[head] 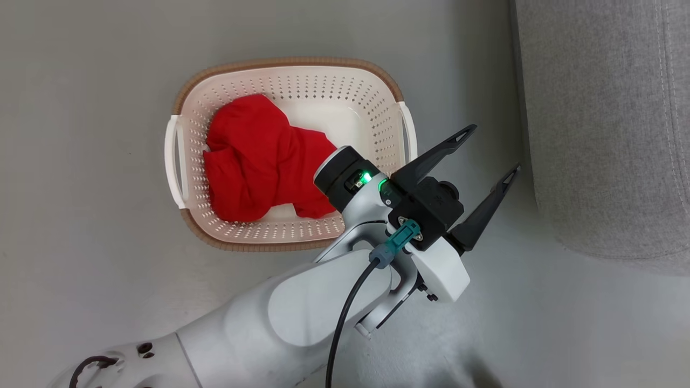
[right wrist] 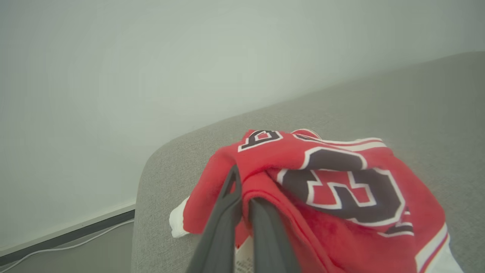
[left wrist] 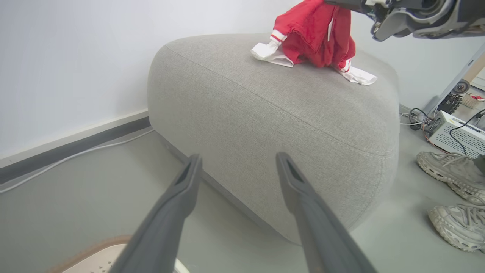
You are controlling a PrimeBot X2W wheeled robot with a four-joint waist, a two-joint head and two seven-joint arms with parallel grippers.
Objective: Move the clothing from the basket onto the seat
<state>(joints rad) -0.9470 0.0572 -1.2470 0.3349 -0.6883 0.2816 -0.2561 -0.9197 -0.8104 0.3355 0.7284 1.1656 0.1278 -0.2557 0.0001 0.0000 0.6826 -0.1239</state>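
Observation:
A plain red garment [head: 259,161] lies crumpled in the cream basket [head: 291,63], which stands on the floor. To the basket's right, my left gripper [head: 488,153] hangs open and empty over the floor, fingers pointing toward the grey seat [head: 604,134]. In the left wrist view the open fingers [left wrist: 238,159] face the seat [left wrist: 265,102], and the basket's rim [left wrist: 94,246] shows at the bottom. On the seat's top, the red jersey [left wrist: 318,41] hangs bunched from my right arm [left wrist: 409,15]. My right gripper [right wrist: 242,189] is shut on the jersey [right wrist: 341,189], which touches the seat [right wrist: 416,98].
A pair of pale sneakers [left wrist: 451,197] stands on the floor right of the seat, with a white box [left wrist: 458,136] and cables behind. A wall with a dark skirting [left wrist: 75,140] runs behind the seat. Grey floor [head: 81,269] surrounds the basket.

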